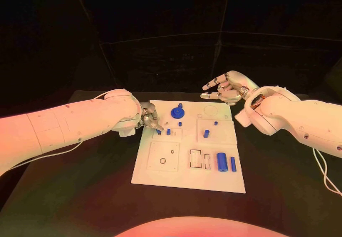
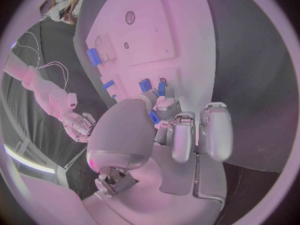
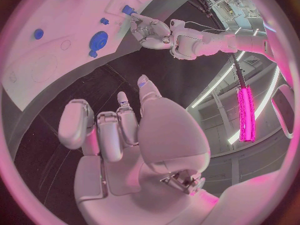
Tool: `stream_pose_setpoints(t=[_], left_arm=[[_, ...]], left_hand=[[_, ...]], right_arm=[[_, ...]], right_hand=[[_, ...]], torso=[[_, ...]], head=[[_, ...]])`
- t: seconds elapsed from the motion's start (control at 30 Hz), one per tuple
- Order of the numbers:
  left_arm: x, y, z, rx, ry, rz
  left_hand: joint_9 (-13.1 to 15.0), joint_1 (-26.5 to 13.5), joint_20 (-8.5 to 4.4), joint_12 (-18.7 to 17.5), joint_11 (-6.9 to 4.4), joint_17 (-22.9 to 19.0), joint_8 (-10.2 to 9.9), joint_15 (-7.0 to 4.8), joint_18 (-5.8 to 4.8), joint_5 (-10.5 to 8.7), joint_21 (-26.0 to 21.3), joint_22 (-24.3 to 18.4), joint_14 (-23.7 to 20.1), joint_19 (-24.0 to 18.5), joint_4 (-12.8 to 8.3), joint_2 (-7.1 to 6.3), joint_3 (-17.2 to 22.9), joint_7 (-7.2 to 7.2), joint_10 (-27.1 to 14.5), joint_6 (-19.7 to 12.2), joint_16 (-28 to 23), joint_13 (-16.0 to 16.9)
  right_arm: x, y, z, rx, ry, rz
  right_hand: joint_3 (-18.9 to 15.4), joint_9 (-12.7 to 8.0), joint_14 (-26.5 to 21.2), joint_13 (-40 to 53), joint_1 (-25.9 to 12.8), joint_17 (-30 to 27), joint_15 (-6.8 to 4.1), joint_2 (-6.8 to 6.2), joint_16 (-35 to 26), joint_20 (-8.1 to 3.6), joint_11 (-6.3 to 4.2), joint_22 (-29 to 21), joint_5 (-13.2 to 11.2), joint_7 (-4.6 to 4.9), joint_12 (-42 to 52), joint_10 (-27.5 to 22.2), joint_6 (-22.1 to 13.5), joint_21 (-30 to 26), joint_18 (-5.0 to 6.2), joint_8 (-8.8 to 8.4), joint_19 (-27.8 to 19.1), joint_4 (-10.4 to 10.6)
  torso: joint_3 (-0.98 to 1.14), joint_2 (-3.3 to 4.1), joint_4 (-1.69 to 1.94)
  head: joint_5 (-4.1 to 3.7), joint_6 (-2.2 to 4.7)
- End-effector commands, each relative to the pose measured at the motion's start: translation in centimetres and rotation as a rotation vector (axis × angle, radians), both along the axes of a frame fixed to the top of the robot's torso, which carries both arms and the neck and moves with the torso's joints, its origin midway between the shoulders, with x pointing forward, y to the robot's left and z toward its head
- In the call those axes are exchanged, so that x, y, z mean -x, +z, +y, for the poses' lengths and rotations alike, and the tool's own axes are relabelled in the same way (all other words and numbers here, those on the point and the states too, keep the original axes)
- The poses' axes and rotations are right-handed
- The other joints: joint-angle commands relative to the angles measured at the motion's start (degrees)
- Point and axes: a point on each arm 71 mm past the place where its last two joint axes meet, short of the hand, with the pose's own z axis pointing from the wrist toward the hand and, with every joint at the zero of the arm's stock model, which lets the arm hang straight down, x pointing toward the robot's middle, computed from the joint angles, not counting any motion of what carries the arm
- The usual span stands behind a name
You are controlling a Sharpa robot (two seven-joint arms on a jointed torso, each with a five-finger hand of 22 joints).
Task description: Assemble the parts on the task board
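Observation:
The white task board [image 1: 187, 170] lies in the middle of the black table. My left hand [image 1: 148, 120] is at the board's left edge, and in the left wrist view its thumb and a fingertip pinch a small blue part [image 2: 154, 117]. Two more small blue parts [image 1: 168, 132] stand on the board just beyond those fingertips. A round blue part [image 1: 177, 113] sits near the far edge. Two blue cylinders [image 1: 222, 160] lie at the near right. My right hand [image 1: 224, 86] hovers beyond the board's far right corner, fingers apart, holding nothing.
The board [image 3: 37, 80] has square recesses and round holes across it, with a blue peg [image 1: 206, 133] in the middle right square. White cables trail off both arms onto the table [image 1: 85, 187]. Bare black tabletop surrounds the board.

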Motion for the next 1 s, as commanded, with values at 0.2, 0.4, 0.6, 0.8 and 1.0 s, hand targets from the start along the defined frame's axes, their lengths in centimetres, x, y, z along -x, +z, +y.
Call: stream_pose_setpoints(t=[0.2, 0.4, 0.6, 0.8, 1.0], left_arm=[[0.14, -0.16, -0.05, -0.029, -0.021, 0.017], [0.17, -0.19, -0.08, -0.040, -0.030, 0.018], [0.26, -0.23, -0.20, -0.046, -0.040, 0.025], [0.23, -0.26, -0.17, -0.048, -0.041, 0.027], [0.06, -0.24, -0.21, -0.044, -0.034, 0.019]], left_hand=[[0.2, 0.3, -0.35, -0.2, 0.04, 15.1, 0.3, -0.51, -0.19, 0.21, -0.2, 2.8, 6.0, 1.1, -6.3, -0.33, 6.9, -0.54, 0.4, 0.0, 0.2, -0.2], [0.2, 0.3, -0.35, -0.2, 0.04, 15.1, 0.3, -0.51, -0.20, 0.21, -0.1, 2.8, 6.0, 1.1, -6.4, -0.39, 7.1, -0.54, 0.4, 0.0, 0.2, -0.2], [0.3, 0.1, -0.34, -0.3, 0.04, 15.1, 0.4, -0.50, -0.21, 0.22, -0.1, 2.9, 6.0, 1.1, -6.6, -0.66, 7.6, -0.54, 0.4, 0.0, 0.2, -0.4], [0.3, 0.0, -0.34, -0.3, 0.04, 15.1, 0.4, -0.50, -0.21, 0.24, -0.1, 2.9, 6.0, 1.1, -6.7, -0.81, 8.0, -0.54, 0.4, 0.0, 0.2, -0.4], [0.4, -1.2, -0.30, -0.2, 0.13, 15.1, 0.6, -0.45, -0.20, 0.16, -0.2, 2.8, 6.0, 1.1, -6.2, -1.08, 8.1, -0.52, 0.5, 0.2, 0.2, -0.4]], right_arm=[[0.02, 0.12, 0.12, -0.005, 0.012, -0.002], [0.01, 0.12, 0.11, -0.004, 0.012, -0.001], [0.00, 0.11, 0.13, -0.004, 0.013, -0.001], [0.01, 0.10, 0.13, -0.004, 0.013, -0.001], [0.01, 0.11, 0.15, -0.004, 0.013, -0.001]], right_hand=[[-0.4, -0.1, 4.2, 2.7, -0.1, 7.3, -0.53, 0.50, -0.3, 0.10, -0.07, -0.1, 0.1, 0.08, -0.2, -0.1, -0.5, -0.4, 0.62, 0.16, -0.3, -0.1], [-0.4, -0.1, 4.2, 2.7, -0.1, 7.3, -0.53, 0.50, -0.3, 0.10, -0.07, -0.1, 0.1, 0.08, -0.2, -0.1, -0.5, -0.4, 0.62, 0.16, -0.3, -0.1], [-0.4, -0.1, 4.2, 2.7, -0.1, 7.3, -0.53, 0.50, -0.3, 0.10, -0.07, -0.1, 0.1, 0.08, -0.2, -0.1, -0.5, -0.4, 0.62, 0.16, -0.3, -0.1], [-0.4, -0.1, 4.2, 2.7, -0.1, 7.3, -0.53, 0.50, -0.3, 0.10, -0.07, -0.1, 0.1, 0.08, -0.2, -0.1, -0.5, -0.4, 0.62, 0.16, -0.3, -0.1], [-0.4, -0.1, 4.2, 2.7, -0.1, 7.3, -0.53, 0.50, -0.3, 0.10, -0.07, -0.1, 0.1, 0.08, -0.2, -0.1, -0.5, -0.4, 0.62, 0.16, -0.3, -0.1]], torso=[[-0.01, -0.02, 0.03], [-0.03, -0.02, 0.01], [-0.01, 0.00, 0.02], [0.00, -0.03, 0.03], [0.02, -0.03, 0.04]], head=[[0.06, -0.10], [0.05, -0.19], [0.01, -0.21], [0.04, -0.18], [0.01, -0.13]])
